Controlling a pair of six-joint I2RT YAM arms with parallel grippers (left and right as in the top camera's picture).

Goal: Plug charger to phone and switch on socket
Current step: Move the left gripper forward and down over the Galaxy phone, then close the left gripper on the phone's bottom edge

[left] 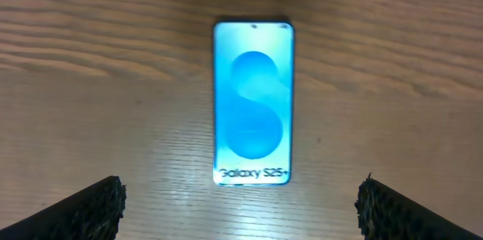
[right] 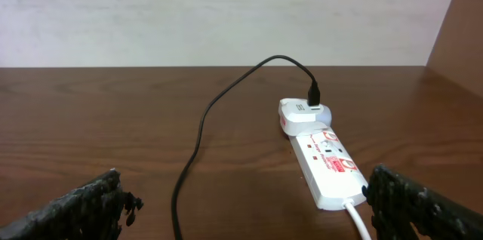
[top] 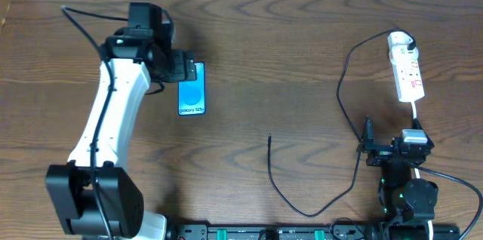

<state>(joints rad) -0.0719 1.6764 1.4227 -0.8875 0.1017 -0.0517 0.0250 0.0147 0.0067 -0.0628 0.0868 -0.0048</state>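
The phone (top: 192,90) lies flat on the wood table, its blue screen lit with "Galaxy S25+" text; it fills the middle of the left wrist view (left: 253,104). My left gripper (top: 179,67) hovers over the phone's far end, open and empty (left: 241,210). The charger cable (top: 349,81) runs from the white adapter on the socket (top: 406,66), loops down and ends in a loose plug tip (top: 270,139) mid-table. My right gripper (top: 367,140) is open and empty near the front right, facing the socket (right: 324,166) and the cable (right: 198,134).
The socket's white lead (right: 361,221) runs back toward my right arm. A wall stands beyond the table's far edge (right: 226,13). Black equipment lines the table's front edge (top: 264,232).
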